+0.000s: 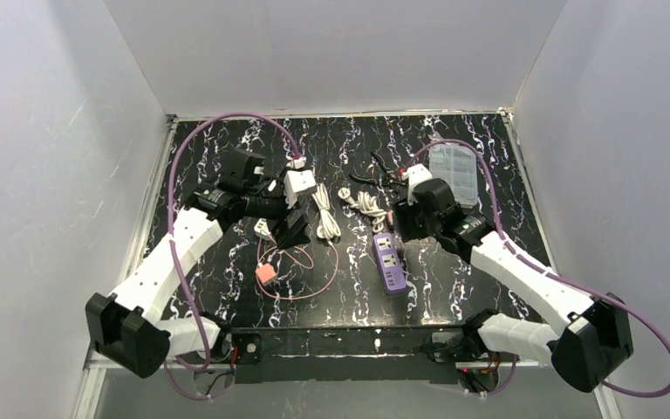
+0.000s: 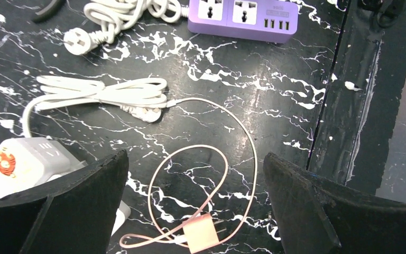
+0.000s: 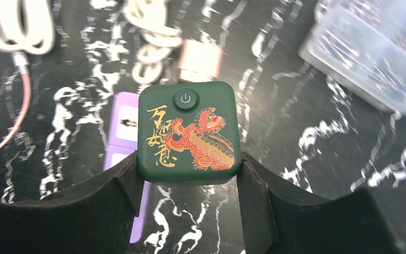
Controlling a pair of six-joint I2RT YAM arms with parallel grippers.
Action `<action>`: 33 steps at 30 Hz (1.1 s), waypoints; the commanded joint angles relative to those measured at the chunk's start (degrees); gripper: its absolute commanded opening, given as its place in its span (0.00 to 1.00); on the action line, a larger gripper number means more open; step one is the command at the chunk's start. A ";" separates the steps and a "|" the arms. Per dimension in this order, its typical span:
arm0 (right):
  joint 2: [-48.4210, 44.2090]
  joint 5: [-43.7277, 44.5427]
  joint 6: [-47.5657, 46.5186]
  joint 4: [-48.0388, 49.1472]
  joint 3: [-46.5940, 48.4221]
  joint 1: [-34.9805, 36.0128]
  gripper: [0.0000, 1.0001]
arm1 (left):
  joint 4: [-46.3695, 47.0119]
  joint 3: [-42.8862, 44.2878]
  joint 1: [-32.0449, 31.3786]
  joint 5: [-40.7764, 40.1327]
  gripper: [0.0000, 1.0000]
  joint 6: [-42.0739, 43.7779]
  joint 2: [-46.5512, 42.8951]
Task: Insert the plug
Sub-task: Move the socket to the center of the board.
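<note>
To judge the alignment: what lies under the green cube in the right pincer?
Much of the purple power strip shows under the green cube, clamped in the right pincer. The cube and the gripper's left finger cover the rest.

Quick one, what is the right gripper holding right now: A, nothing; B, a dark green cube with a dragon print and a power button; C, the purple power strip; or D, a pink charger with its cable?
B: in the right wrist view the right gripper clamps the green cube from both sides, above the purple power strip; the pink charger lies on the table.
</note>
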 commanded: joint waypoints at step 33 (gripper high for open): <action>23.57 -8.49 18.26 7.84 10.23 17.96 0.01 | -6.26 -5.20 -0.09 -1.37 0.99 3.11 -2.52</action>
